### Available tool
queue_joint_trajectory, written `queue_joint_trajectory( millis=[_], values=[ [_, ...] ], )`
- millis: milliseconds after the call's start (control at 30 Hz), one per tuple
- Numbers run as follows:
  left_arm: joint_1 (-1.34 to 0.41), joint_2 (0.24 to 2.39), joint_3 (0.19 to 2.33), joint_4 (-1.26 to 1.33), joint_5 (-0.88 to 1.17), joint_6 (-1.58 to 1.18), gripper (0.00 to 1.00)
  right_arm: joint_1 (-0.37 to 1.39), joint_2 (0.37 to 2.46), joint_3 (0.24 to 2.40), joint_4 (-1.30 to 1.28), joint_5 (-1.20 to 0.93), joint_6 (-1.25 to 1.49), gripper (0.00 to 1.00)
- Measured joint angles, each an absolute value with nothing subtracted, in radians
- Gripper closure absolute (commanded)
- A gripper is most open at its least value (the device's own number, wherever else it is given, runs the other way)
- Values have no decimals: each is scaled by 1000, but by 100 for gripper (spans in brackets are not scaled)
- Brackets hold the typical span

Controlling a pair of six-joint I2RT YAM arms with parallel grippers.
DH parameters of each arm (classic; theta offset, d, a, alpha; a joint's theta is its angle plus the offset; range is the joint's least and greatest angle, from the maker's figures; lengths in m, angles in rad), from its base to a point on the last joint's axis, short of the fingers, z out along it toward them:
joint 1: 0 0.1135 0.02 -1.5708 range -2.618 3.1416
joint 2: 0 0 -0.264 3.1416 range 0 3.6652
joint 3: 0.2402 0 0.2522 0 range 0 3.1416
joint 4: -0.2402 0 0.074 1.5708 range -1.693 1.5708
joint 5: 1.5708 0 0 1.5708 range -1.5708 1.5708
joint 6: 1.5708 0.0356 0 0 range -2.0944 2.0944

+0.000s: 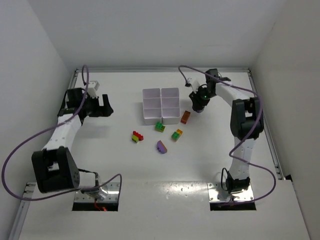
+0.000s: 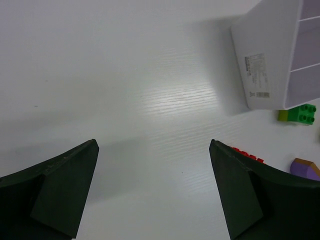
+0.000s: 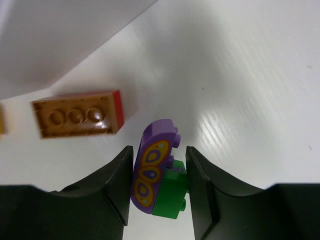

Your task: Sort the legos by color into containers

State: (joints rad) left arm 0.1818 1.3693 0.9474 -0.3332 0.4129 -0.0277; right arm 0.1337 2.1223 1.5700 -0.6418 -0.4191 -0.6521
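The purple-and-green clump (image 3: 150, 175) is light, hard, slick plastic, best pinched across its flat sides. The right gripper (image 3: 160, 152) does so, its jaws narrow against both faces, near the tray (image 1: 150, 121). Only the wrist view shows this grip. The overhead view shows the loose bricks (image 1: 160, 126), and the left gripper (image 2: 152, 145) gapes wide, empty.
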Motion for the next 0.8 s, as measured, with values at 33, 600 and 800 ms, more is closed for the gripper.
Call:
queue_joint_trajectory(
  millis=[33, 600, 800],
  values=[
    [173, 1333, 937, -331, 407, -32, 0, 127, 2102, 1570, -651, -424, -629, 100],
    [-61, 1058, 857, -265, 483, -262, 0, 163, 1750, 1486, -534, -347, 639, 100],
    [-192, 1060, 882, -218, 408, -336, 5, 228, 1771, 1477, -483, -352, 1085, 100]
  ],
)
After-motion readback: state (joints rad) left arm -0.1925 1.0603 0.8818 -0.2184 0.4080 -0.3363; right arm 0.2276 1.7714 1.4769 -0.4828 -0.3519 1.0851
